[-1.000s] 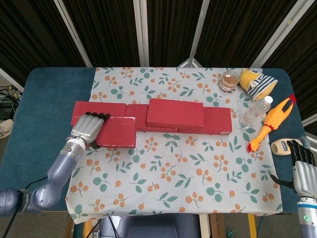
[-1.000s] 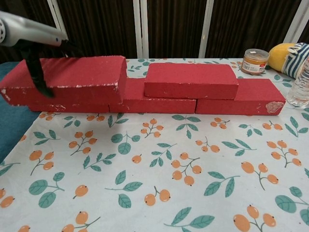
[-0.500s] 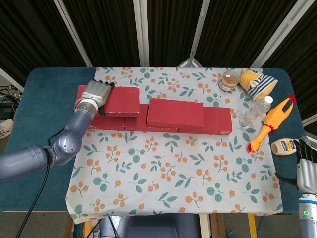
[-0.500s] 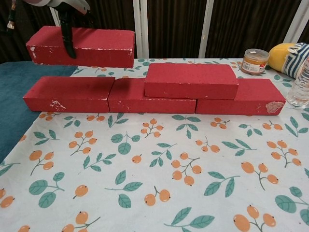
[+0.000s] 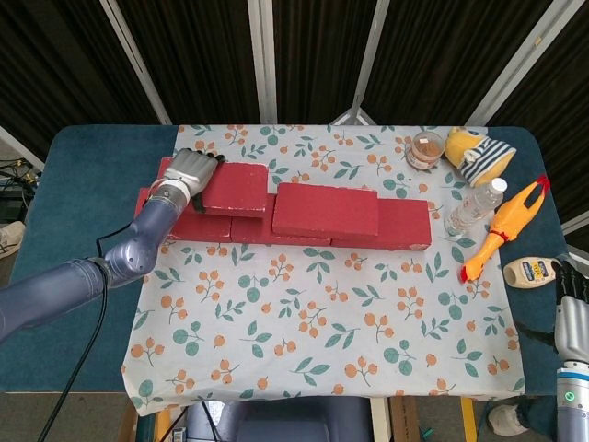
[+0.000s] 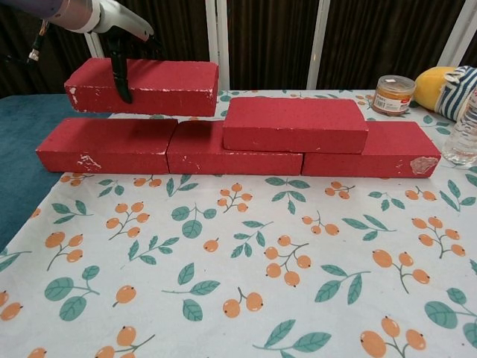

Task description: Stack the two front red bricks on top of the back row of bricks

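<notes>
A row of red bricks (image 5: 304, 230) (image 6: 238, 153) lies across the middle of the flowered cloth. One red brick (image 5: 325, 212) (image 6: 295, 124) sits stacked on its middle and right part. My left hand (image 5: 189, 175) (image 6: 112, 30) grips another red brick (image 5: 235, 189) (image 6: 145, 87) at its left end and holds it just above the left part of the row, tilted slightly. Only the top of my right hand (image 5: 572, 308) shows, at the table's right edge near the frame's bottom corner, holding nothing that I can see; its fingers are cut off.
At the back right stand a small jar (image 5: 425, 150) (image 6: 393, 95), a yellow plush toy (image 5: 479, 155) (image 6: 447, 88) and a water bottle (image 5: 474, 207). A rubber chicken (image 5: 504, 230) and a squeeze bottle (image 5: 525, 273) lie near the right edge.
My left hand has carried the brick from the front left back, then rightwards, so it now hangs just over the left of the row. The right hand drew back slightly.
</notes>
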Robot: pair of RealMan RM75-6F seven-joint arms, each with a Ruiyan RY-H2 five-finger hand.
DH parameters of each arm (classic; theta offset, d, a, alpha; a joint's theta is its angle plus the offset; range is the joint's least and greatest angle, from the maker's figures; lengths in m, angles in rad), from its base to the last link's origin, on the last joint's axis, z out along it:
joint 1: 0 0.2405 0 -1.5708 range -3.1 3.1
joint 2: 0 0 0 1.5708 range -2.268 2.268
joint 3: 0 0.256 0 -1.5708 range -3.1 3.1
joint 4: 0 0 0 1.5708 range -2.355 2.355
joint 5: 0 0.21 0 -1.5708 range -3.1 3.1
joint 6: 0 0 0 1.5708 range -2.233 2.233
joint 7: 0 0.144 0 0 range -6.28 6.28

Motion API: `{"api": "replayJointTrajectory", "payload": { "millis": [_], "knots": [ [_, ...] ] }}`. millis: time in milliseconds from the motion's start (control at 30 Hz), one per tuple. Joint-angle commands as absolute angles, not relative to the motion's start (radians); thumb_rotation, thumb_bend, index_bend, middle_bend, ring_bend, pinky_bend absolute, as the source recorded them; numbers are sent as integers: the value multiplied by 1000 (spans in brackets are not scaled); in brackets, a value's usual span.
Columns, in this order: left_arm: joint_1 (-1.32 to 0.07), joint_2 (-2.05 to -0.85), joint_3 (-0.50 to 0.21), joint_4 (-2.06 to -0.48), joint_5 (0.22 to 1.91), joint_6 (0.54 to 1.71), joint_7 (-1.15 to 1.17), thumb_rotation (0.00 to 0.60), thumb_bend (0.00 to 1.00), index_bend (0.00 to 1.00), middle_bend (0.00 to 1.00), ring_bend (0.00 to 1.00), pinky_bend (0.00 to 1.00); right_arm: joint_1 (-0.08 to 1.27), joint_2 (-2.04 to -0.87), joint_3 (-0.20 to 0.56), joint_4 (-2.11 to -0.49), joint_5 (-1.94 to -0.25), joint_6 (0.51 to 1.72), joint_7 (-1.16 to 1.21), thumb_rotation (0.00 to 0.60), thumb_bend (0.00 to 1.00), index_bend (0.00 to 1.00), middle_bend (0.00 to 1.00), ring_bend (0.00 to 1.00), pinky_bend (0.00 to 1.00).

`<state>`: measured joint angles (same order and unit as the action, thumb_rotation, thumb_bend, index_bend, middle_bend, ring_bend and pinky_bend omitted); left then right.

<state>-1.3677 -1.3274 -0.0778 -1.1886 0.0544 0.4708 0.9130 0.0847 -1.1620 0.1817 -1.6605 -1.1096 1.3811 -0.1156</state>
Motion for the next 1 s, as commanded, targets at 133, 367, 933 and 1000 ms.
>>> {"api": "replayJointTrajectory", "payload": {
  "millis": [133,367,933,1000],
  "knots": [
    [-1369,-1352,-24,-1147,108,440,828,600,0,325,380,303,266,87,-1163,182,-1660,-1107,1376,-120,600,107,0,0,0,0],
    [-1383,-1358,19,-1141,139,432,762,600,0,325,379,303,265,88,-1163,183,-1660,-1106,1373,-119,600,107,0,0,0,0],
    [-1429,-1407,106,-1119,183,431,643,600,0,324,375,303,265,86,-1158,186,-1655,-1103,1368,-102,600,107,0,0,0,0],
    [-1437,-1412,112,-1118,183,433,633,600,0,324,375,303,265,84,-1157,187,-1655,-1104,1371,-98,600,108,0,0,0,0]
  ]
}}
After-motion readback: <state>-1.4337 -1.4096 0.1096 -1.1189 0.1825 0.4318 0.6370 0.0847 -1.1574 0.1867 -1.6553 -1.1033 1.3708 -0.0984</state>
